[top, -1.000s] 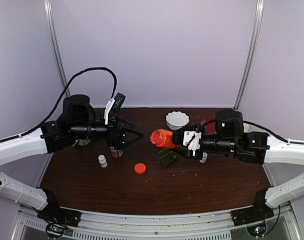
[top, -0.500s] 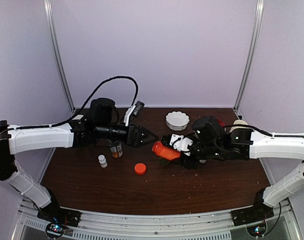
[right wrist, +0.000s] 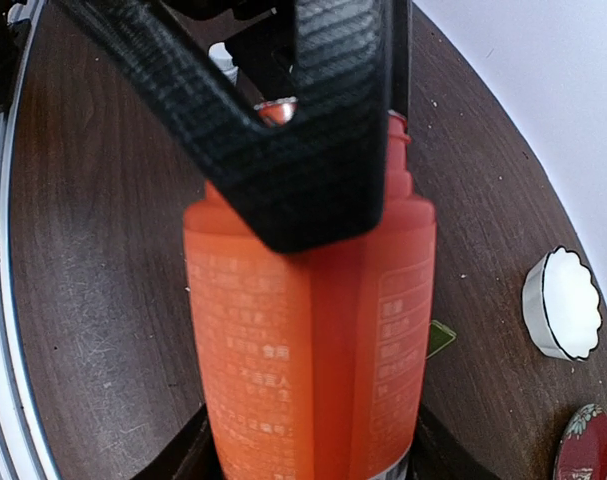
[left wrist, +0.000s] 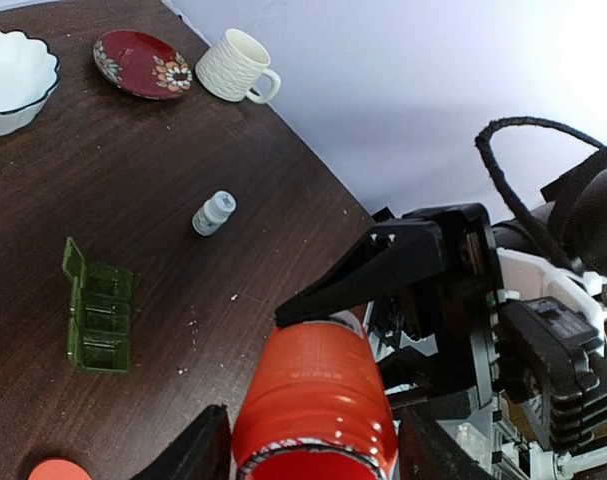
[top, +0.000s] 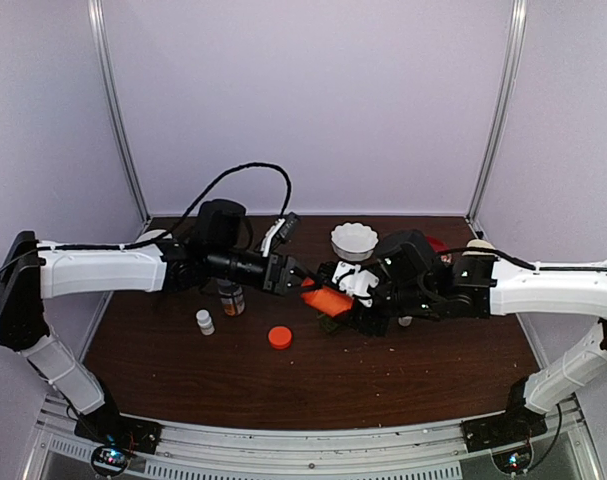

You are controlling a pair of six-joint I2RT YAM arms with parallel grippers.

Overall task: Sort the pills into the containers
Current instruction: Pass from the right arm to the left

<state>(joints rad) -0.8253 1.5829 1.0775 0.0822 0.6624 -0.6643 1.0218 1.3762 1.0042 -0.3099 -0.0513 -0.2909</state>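
The orange bottle (top: 326, 299) hangs uncapped over the middle of the table, mouth toward the left. My right gripper (top: 345, 297) is shut on its body (right wrist: 303, 350), a finger on either side (right wrist: 308, 452). My left gripper (top: 301, 282) has partly closed around the threaded neck (left wrist: 318, 400). The dark-green pill box (left wrist: 98, 320), lids open, lies below the bottle and is partly hidden in the top view (top: 330, 323). Tiny whitish pills (left wrist: 232, 297) are mere specks on the wood beside it. The bottle's inside is hidden.
The orange cap (top: 279, 337) lies in front of the bottle. A small white bottle (top: 205, 321) and an amber grey-capped bottle (top: 231, 297) stand to the left. A white bowl (top: 354, 240), red saucer (left wrist: 143, 63), white mug (left wrist: 238, 65) and another small bottle (left wrist: 213, 213) sit behind.
My left arm has reached right to the bottle's mouth and its jaws have narrowed around the neck. My right arm has lowered the bottle over the pill box.
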